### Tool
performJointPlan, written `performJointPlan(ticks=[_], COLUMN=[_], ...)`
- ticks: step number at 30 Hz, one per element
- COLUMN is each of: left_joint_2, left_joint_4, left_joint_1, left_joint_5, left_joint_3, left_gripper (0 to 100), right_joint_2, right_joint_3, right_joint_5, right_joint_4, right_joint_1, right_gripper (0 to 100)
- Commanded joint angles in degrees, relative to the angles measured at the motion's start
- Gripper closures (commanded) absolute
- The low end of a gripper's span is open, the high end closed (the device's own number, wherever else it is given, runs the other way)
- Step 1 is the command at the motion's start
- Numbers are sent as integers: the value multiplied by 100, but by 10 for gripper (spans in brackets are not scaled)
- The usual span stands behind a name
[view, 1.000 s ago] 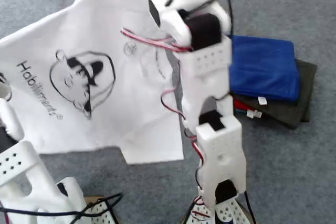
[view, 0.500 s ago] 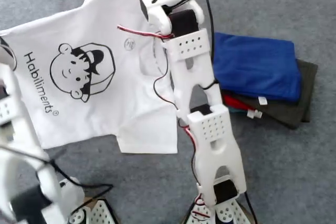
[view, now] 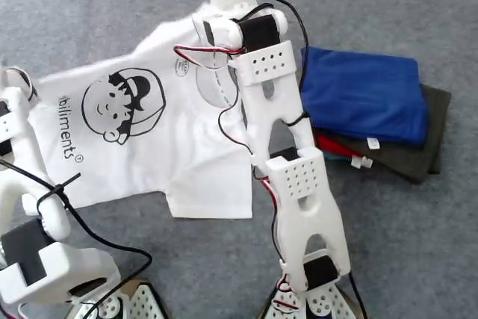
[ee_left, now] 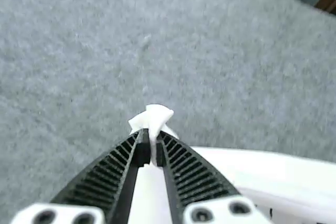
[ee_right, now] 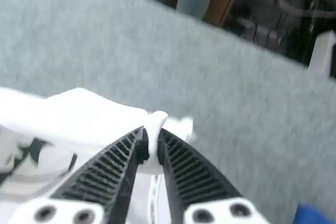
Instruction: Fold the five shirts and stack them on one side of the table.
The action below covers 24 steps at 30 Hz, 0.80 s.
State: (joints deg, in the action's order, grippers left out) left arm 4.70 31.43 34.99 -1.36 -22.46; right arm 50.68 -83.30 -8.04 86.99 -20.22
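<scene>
Two end effectors, each pinching cloth: left end effector pressed together on a small tuft of the white shirt, right end effector clamped on another bunched edge of it. Shirt lies print-up, mostly spread on the grey surface, one grip at its far edge, the other at its side. Folded stack sits near the shirt, not touching, blue on top, dark one lowest. Step in hand looks like folding the shirt over: even tension between grips, cloth lowered level, release only once wrinkles are out.
</scene>
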Motion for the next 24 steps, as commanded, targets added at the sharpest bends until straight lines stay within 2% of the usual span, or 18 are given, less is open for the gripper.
performJointPlan(ticks=[1, 3, 7, 12, 17, 24], left_joint_2=[44, 44, 44, 202, 1257, 3138], left_joint_4=[905, 1266, 1776, 1837, 1837, 2022], left_joint_1=[-13, 31, 92, 189, 488, 365], left_joint_5=[448, 607, 879, 905, 1037, 1108], left_joint_3=[286, 286, 92, -716, -1587, -2809], left_gripper=[970, 970, 971, 971, 971, 971], right_joint_2=[-66, -57, -48, -708, -1815, -2695], right_joint_3=[-57, -22, 435, 1789, 3495, 5121], right_joint_5=[0, -79, -193, -185, -193, -202], right_joint_4=[949, 1398, 1433, 1433, 1266, 976], right_joint_1=[97, 88, 62, -431, -756, -316], right_gripper=[984, 984, 984, 984, 984, 984])
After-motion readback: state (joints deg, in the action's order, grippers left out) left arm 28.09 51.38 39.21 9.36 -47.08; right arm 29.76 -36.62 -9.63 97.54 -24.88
